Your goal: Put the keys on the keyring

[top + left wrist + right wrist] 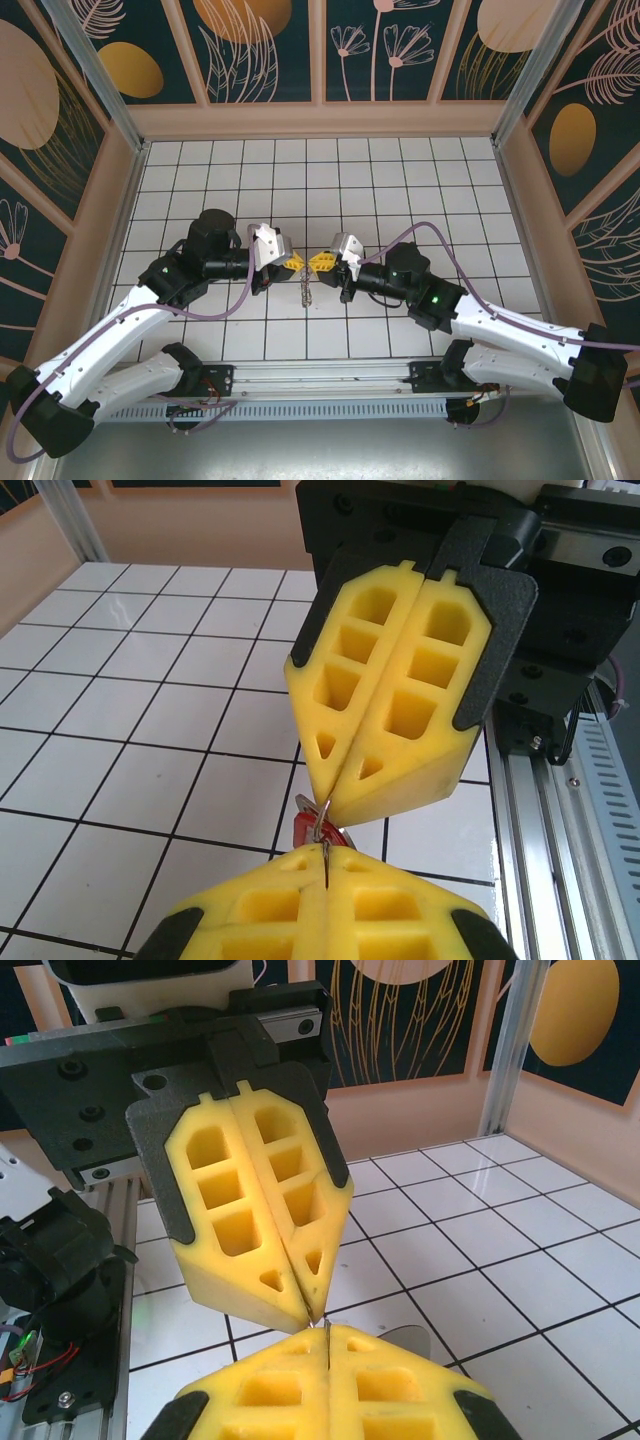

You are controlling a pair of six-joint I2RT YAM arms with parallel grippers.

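1 key (312,830) — silvery, red tag | keyring (306,290) — thin, brownish

two arms; two grippers, the left gripper (293,265) and right gripper (320,262); one keyring (306,290); one red-tagged key (318,831); its plain keys too small to count.

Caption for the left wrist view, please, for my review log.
Left fingers and right fingers, both closed, meet tip to tip above white tiles, a red-tagged key between them.
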